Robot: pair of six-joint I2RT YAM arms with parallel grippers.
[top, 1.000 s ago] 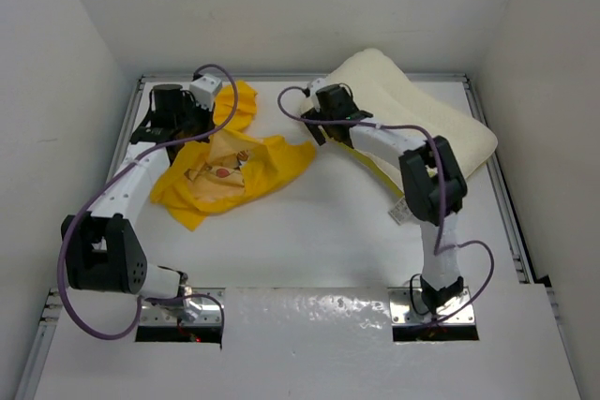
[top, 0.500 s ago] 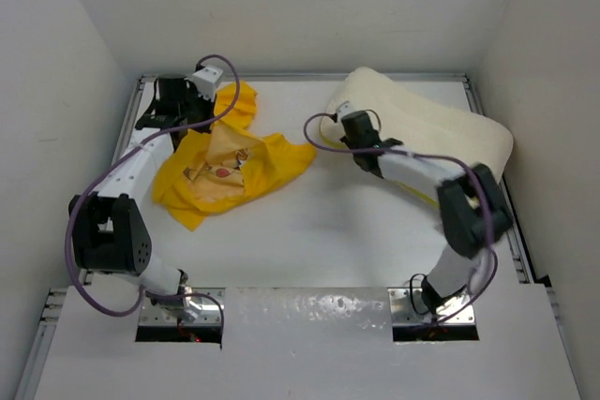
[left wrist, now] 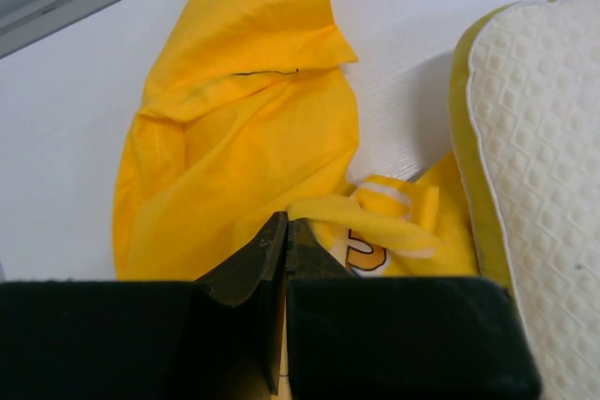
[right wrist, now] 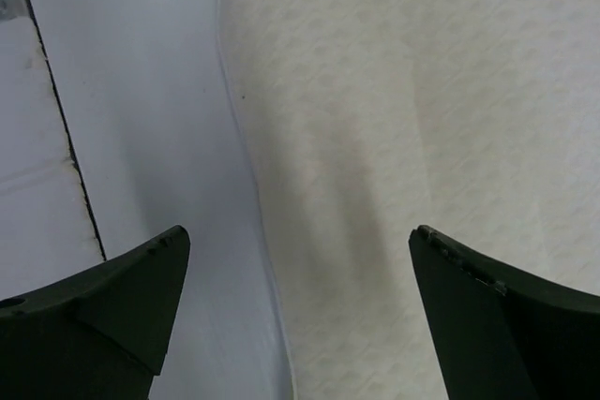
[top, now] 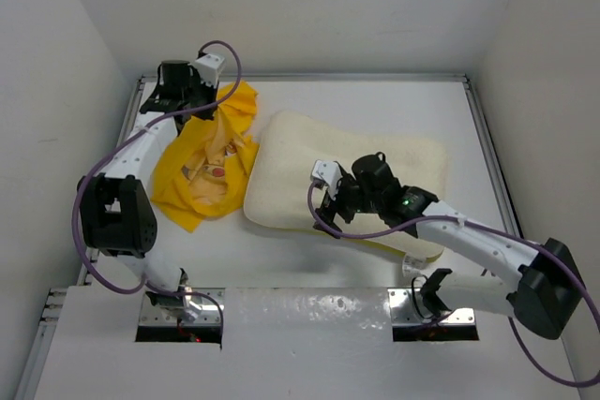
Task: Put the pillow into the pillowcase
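Reaching far-left, left gripper [left wrist: 286, 231] pinches pillowcase [left wrist: 234, 138] (jaws together); right gripper [right wrist: 300, 231], forearm low, spread wide over pillow [right wrist: 422, 91] edge.

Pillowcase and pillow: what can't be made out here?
- Pillowcase opening: top view, crumpled folds hide it; left wrist view, the left fingers block the near cloth.
- Its print: folded, only scraps show.
- Pillow near edge: top view, under the right arm.
- Rest of pillow: left wrist view, cut off by the right edge.
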